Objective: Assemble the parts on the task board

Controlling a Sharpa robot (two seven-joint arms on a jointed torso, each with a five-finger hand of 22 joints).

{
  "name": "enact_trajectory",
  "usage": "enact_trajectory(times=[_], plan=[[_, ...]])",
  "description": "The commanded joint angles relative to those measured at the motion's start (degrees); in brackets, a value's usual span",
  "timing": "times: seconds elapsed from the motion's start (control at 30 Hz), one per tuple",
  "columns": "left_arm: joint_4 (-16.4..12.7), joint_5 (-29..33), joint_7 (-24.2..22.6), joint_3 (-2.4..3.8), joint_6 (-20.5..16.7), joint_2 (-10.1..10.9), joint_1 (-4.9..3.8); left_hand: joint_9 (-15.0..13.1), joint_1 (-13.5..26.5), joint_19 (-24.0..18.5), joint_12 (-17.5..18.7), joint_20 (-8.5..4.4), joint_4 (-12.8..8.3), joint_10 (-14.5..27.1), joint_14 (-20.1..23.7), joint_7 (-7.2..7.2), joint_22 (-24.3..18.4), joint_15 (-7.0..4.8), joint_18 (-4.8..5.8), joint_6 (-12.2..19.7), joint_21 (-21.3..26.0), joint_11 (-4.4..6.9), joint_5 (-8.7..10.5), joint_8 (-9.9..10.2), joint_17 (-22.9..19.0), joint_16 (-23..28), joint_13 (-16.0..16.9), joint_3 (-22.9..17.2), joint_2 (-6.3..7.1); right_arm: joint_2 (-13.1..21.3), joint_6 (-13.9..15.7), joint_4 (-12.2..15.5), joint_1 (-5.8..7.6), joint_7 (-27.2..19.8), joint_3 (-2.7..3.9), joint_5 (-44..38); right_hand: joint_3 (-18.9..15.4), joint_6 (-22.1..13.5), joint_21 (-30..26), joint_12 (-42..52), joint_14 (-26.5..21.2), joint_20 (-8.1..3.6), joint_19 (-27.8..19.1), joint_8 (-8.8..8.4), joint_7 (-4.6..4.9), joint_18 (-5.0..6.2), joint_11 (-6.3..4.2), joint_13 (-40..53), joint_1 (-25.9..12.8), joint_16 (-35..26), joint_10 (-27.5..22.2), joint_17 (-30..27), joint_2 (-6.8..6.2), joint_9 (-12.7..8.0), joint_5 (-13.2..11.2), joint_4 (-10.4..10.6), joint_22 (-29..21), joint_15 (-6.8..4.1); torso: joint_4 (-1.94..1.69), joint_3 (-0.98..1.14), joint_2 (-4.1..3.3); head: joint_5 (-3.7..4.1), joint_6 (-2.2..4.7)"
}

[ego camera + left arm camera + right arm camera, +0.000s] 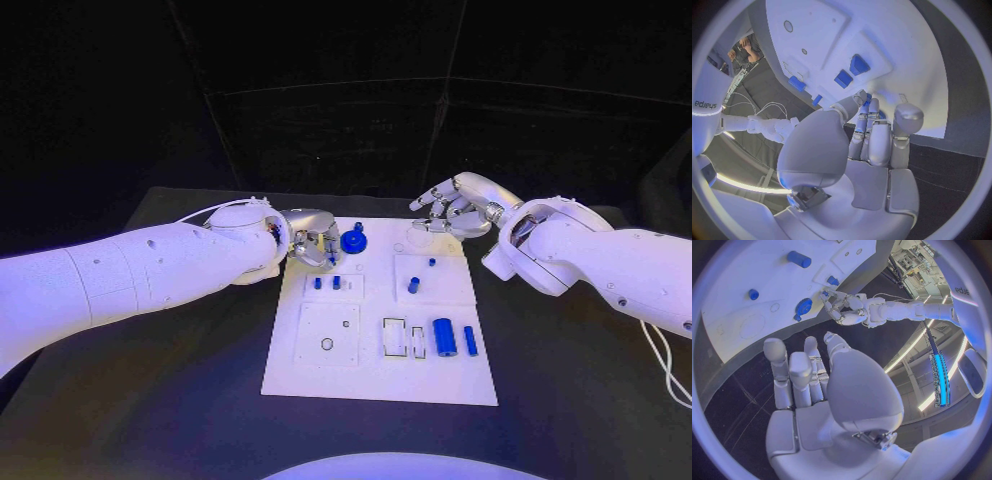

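A: Where was your left hand [307, 243]?
B: At the task board's [378, 385] far-left corner, fingers [869, 131] bunched narrow over a small blue part; can't tell if you actually gripped it.
A: And your right hand [454, 208]?
B: Hovered off the board's far-right corner, fingers [792, 372] loosely apart, held nothing.
A: Parts?
B: Round blue knob [353, 241] just beside your left fingers, two blue cylinders [456, 338] near the board's right edge, all on the white board.
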State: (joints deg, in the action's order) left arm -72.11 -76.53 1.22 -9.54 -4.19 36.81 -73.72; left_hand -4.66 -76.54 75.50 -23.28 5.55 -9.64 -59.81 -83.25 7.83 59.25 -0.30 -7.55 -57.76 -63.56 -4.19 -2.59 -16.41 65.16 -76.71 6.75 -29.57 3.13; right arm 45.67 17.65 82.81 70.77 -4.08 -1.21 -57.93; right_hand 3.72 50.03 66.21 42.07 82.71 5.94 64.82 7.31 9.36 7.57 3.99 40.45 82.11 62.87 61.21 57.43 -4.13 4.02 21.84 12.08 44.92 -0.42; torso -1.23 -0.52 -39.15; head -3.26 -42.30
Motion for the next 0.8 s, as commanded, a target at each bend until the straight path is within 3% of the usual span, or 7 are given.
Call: enact_trajectory(times=[0.03, 0.8], plan=[[0.1, 0.2, 0.4, -0.04, 0.8, -0.1, 0.07, 0.1, 0.2, -0.1, 0.1, -0.03, 0.1, -0.4, -0.1, 0.03, 0.1, -0.12, 0.56, -0.6, 0.0, 0.08, -0.17, 0.4, -0.1, 0.0, 0.0, 0.0, 0.01, 0.0, 0.1, 0.1, 0.11, -0.5, 0.03, 0.1, 0.1, -0.3, -0.3, -0.3, -0.3, -0.06, -0.4, 0.21, -0.01, 0.98, 0.10, -0.1, 0.6, -0.3, -0.3, -0.1, 0.16, 0.0, 0.2, 0.1, -0.1, 0.03, 0.00, 0.01, -0.01, 0.02, 0.01], [0.4, 1.3, 0.3, -0.05, 1.5, -0.2, 0.15, 0.7, 1.3, -0.9, 3.5, 0.72, 0.2, 2.6, 0.3, 0.90, -0.3, 0.85, 0.45, 0.7, 0.6, -1.22, -0.17, 2.7, -1.3, 0.4, -1.8, -0.2, 1.22, 0.1, 0.1, 0.1, 0.11, -0.4, 0.03, 0.1, 0.1, -0.3, -0.3, -0.3, -0.3, -0.06, -0.4, 0.21, -0.01, 0.98, 0.10, -0.1, 0.6, -0.3, -0.3, -0.1, 0.16, 0.0, 0.2, 0.1, -0.1, 0.03, -0.01, 0.03, 0.01, 0.09, 0.04]])
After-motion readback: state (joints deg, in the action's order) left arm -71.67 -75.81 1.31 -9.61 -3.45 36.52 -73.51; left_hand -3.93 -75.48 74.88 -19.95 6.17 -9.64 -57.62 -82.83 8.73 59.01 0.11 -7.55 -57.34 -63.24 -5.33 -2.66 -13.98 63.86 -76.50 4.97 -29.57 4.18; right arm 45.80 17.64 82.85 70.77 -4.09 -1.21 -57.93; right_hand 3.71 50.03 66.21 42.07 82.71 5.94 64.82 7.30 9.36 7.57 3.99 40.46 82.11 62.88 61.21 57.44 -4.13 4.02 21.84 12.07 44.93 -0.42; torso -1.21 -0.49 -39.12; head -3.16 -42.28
